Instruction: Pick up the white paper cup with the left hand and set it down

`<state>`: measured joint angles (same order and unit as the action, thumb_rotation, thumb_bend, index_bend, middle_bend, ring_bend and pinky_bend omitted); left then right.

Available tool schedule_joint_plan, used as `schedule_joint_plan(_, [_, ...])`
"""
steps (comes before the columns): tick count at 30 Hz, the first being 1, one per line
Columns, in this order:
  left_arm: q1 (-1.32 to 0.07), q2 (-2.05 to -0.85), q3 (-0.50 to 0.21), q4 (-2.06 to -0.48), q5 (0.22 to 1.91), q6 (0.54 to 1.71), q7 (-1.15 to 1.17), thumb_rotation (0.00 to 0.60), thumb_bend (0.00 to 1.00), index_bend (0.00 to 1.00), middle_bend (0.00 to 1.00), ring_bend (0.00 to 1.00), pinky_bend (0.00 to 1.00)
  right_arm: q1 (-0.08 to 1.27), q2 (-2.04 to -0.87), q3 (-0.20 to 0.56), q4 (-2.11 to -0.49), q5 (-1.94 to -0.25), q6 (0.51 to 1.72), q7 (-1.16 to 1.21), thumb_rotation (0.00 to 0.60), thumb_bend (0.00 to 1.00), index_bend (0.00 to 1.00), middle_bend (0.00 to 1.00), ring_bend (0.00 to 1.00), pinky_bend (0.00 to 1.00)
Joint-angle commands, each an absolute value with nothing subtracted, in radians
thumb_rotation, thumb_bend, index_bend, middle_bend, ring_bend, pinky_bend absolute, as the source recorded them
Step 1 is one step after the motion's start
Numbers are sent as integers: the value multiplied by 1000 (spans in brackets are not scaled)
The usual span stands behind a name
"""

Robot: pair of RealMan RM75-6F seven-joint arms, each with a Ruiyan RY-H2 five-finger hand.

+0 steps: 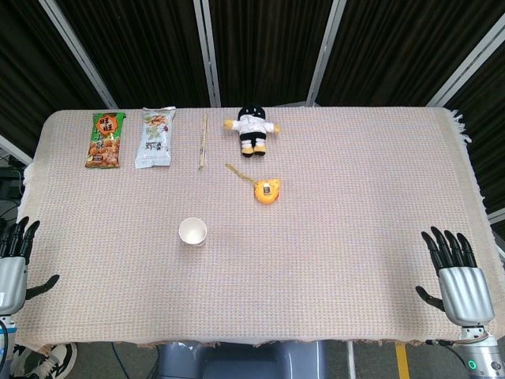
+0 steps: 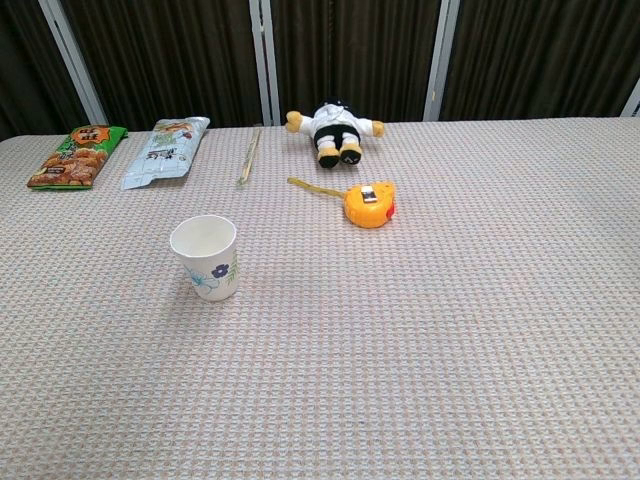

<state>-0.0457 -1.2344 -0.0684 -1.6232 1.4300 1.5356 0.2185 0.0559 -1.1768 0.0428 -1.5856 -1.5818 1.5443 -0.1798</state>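
The white paper cup (image 1: pixel 192 232) stands upright on the woven cloth, left of the table's middle; in the chest view the cup (image 2: pixel 206 257) shows a small blue flower print and an empty inside. My left hand (image 1: pixel 13 263) hovers at the table's near left corner, fingers spread, holding nothing, well to the left of the cup. My right hand (image 1: pixel 458 278) hovers at the near right corner, fingers spread and empty. Neither hand shows in the chest view.
Along the far edge lie a green snack bag (image 1: pixel 105 139), a pale snack bag (image 1: pixel 155 137), a thin wooden stick (image 1: pixel 203 140) and a small plush doll (image 1: pixel 252 129). An orange tape measure (image 1: pixel 267 190) with its strip pulled out lies beyond the cup, to its right.
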Motion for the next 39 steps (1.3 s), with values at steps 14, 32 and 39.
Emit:
schedule_joint_plan(14, [-55, -1236, -65, -1628, 1429, 1516, 222, 600, 0, 0, 0, 0, 0, 59, -1179, 41, -1586, -1584, 1536, -187, 600, 50, 75, 0, 0, 0])
schedule_joint_plan(32, [-237, -1264, -149, -1734, 1315, 1269, 355, 600, 0, 0, 0, 0, 0, 59, -1174, 42, -1592, -1582, 1537, -173, 600, 50, 94, 0, 0, 0])
schedule_joint_plan(39, [-356, -1323, -214, -1772, 1167, 1155, 486, 600, 44, 47, 0, 0, 0, 60, -1171, 43, -1591, -1578, 1533, -163, 600, 51, 104, 0, 0, 0])
